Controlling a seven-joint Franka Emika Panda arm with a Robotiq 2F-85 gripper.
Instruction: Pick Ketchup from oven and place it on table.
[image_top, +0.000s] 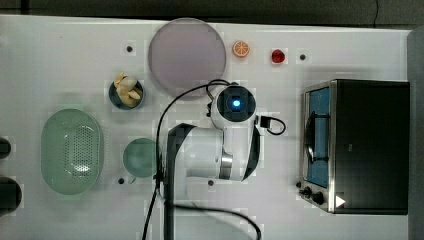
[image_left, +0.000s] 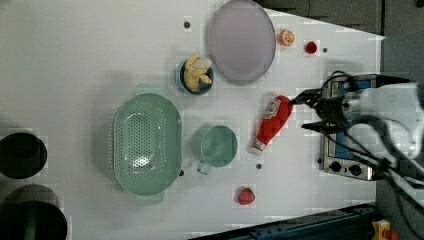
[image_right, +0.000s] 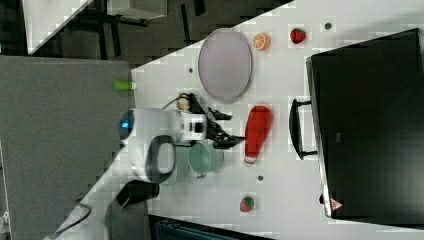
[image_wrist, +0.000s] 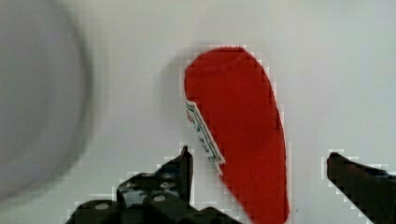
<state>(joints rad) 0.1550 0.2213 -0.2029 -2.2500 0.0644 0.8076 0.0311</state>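
Look in the left view for the ketchup (image_left: 272, 122): flat on its side on the desk (image_left: 75, 50), not inside the oven (image_left: 345, 160). Placed between the cup (image_left: 217, 146) at 9 o'clock and the oven at 3 o'clock, touching neither. Below the big plate (image_left: 241, 40), which sits off at 11 o'clock.

Long way of the bottle in the left view: fat end up at 1 o'clock, white cap down at 7 o'clock.

Find the claw (image_left: 304, 112) just beside the fat end, at 3 o'clock from it. Two fingers spread wide apart, clamped on nothing. In the wrist view, one finger on each side of the red bottle, with white desk showing between each finger and the bottle. Not touching it, as far as can be told.

Looks like the job is nearly done: bottle out of the oven and resting on the desk.

Best next, probably: pull the claw straight away from the fat end, toward 3 o'clock in the left view, or lift it up. Watch out for a bump, since a round bottle on its side could roll.
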